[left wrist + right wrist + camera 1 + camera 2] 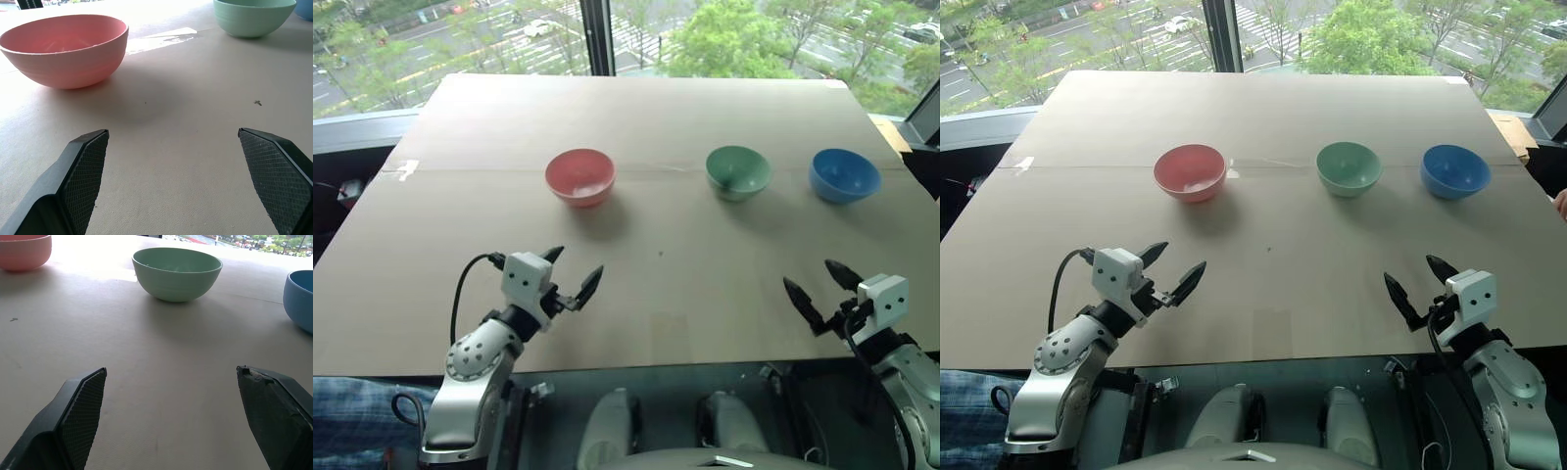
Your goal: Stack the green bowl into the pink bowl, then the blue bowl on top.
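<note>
Down at the near edge of the bench (636, 323) we've got both arms poised, and nothing in either one. The left gripper (570, 277) hangs over the near left part of the brown surface, jaws spread wide, empty, angled in toward the middle. Over on the other side the right gripper (820, 288) hangs over the near right edge, jaws just as wide apart, empty too. From the left wrist the two black fingers (83, 176) frame bare surface, and there's a tiny dark speck (257, 102) lying on it. Moving out, open bench between the arms and the bowls, well apart from both. Then the row, all three upright, rims up, each standing alone and none nested. On the left, the pink bowl (579, 176), sitting beyond the left gripper. Right of it, with a clear gap between, the green bowl (738, 171). Right again, nearer to the green than the green is to the pink, the blue bowl (844, 174), close to the bench's right edge. A faint crease (470, 172) runs across the surface along the line of the bowls, with a small white tape scrap (407, 169) at its left end. Past the far edge, a window (607, 34) with trees and a street below.
</note>
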